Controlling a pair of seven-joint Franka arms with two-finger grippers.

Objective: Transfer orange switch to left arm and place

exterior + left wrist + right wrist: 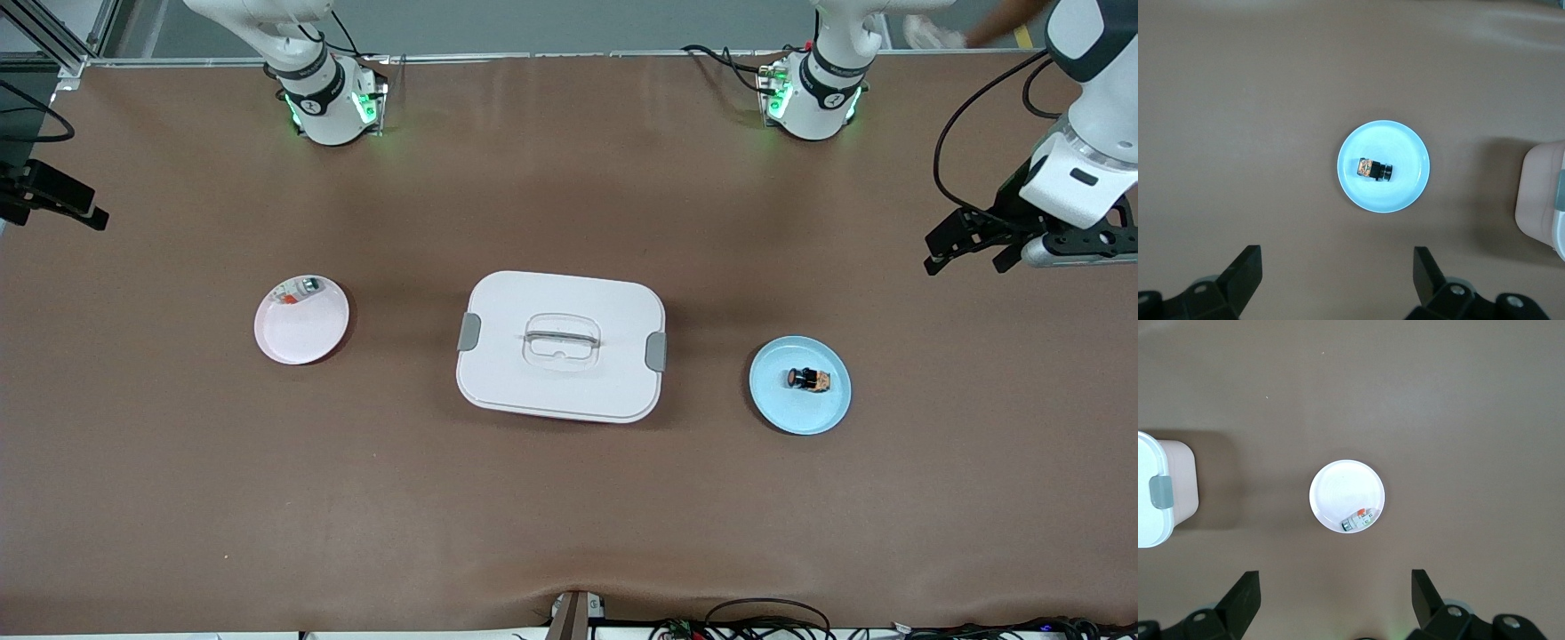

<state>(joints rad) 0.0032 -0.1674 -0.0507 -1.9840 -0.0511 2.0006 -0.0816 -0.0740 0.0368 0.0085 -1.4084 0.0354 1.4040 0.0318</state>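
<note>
Both arms hang high over the brown counter (569, 498) with jaws wide and empty; the switch lies on the blue plate.

The large white rounded-rectangle plastic box (561, 346), with grey side latches and a clear handle in its lid, sits mid-counter between two small round plates. The left gripper (1338, 277) hovers over bare counter at the left arm's end, its jaws spread wide, holding nothing; the right gripper (1335, 597) hovers at the right arm's end, jaws equally wide. The light blue plate (778, 404), toward the left arm's end, carries the tiny black-bodied orange switch (809, 380), lying on its side. The white plate (307, 333), toward the right arm's end, holds a small white piece with red-orange and green bits (298, 291) at its rim.
</note>
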